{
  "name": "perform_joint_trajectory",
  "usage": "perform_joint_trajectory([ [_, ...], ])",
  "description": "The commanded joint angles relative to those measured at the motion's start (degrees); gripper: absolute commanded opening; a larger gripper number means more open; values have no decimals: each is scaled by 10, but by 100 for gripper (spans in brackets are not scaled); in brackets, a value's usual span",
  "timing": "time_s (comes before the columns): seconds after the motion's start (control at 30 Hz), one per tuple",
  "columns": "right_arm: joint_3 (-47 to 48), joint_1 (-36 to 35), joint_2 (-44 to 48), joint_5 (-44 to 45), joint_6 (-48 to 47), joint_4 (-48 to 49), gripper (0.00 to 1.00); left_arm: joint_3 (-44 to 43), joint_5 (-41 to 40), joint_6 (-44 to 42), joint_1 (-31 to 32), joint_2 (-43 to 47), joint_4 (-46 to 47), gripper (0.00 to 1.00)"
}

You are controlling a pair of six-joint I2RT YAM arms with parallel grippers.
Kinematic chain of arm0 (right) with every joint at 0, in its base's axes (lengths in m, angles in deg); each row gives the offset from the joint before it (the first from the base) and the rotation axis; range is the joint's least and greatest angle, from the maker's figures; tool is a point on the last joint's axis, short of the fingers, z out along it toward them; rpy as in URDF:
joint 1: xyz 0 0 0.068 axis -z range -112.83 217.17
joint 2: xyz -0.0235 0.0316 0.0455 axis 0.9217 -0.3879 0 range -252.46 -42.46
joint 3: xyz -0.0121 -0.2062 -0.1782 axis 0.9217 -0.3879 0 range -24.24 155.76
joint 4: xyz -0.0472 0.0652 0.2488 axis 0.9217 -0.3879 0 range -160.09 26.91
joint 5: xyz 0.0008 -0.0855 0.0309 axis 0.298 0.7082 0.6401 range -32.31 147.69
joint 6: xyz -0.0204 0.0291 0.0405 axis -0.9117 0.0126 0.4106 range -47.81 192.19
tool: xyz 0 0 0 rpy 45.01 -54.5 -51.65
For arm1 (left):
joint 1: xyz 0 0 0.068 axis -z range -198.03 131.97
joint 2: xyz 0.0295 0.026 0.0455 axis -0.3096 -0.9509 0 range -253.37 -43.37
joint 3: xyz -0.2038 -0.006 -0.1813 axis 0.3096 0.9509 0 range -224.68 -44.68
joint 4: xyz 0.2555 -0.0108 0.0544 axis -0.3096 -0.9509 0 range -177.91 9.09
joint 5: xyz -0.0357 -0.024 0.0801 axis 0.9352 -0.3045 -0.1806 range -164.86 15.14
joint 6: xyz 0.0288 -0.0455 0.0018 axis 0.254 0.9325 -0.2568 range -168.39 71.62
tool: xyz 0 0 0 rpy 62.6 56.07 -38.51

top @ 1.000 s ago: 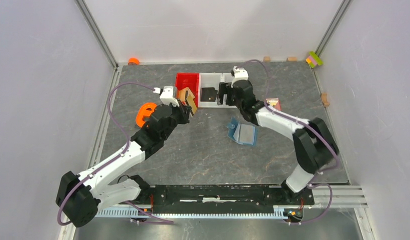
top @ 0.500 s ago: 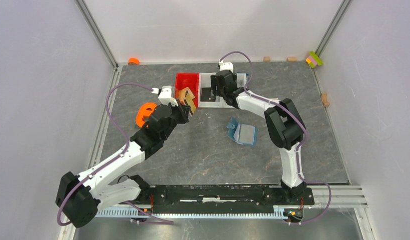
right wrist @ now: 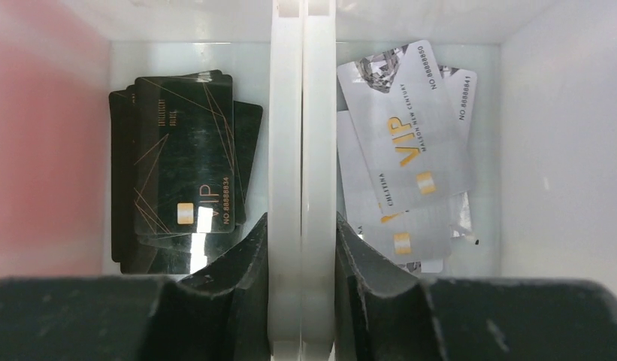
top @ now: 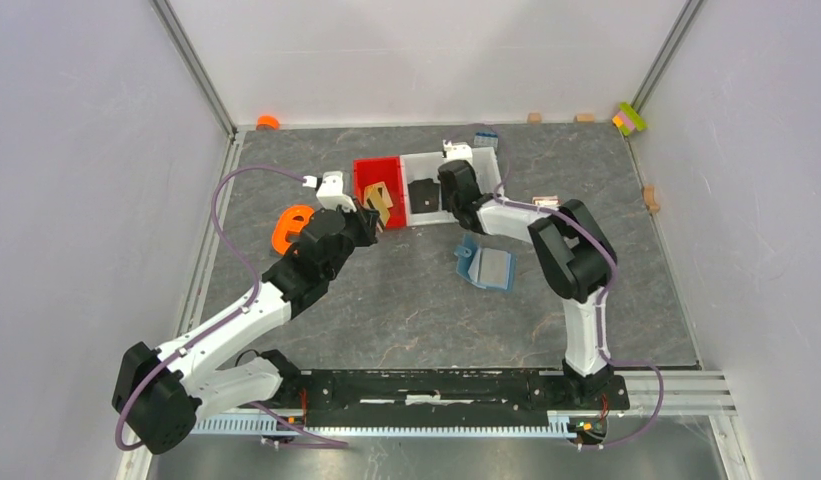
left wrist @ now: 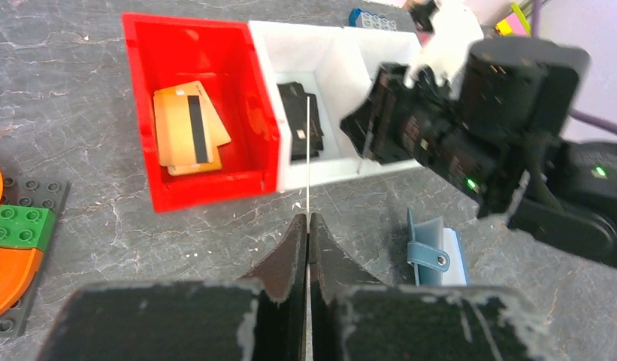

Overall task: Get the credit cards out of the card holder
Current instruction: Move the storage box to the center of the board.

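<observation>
The left claw (left wrist: 308, 219) is pinched tight on one tan-gold credit card (top: 383, 203), held edge-on; the card holder (top: 484, 266) lies open mid-desk to its right. Beyond, near the desk's far edge, the right claw (right wrist: 301, 218) grips the divider (right wrist: 301, 90) between white bins (top: 488, 172) holding black cards (right wrist: 177, 173) and silver cards (right wrist: 406, 135). Sorting seems under way: the next move calls for carrying the card over the red bin (left wrist: 143, 113) and releasing it cleanly.

Red bin (left wrist: 138, 98), white bins (left wrist: 324, 54), gold cards (left wrist: 177, 135), black cards (right wrist: 181, 162), steel-blue card holder (top: 489, 267)
</observation>
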Motion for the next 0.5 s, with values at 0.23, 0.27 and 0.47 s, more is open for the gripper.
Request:
perform_joint_trajectory([
  [0.23, -242, -15, 190, 49, -63, 315, 1, -1, -32, -3, 2, -7, 23, 2],
  [0.27, -247, -16, 195, 52, -64, 320, 1, -1, -32, -4, 2, -8, 24, 2],
  [0.47, -248, -18, 200, 57, -60, 315, 0, -14, -23, -15, 2, -34, 19, 2],
])
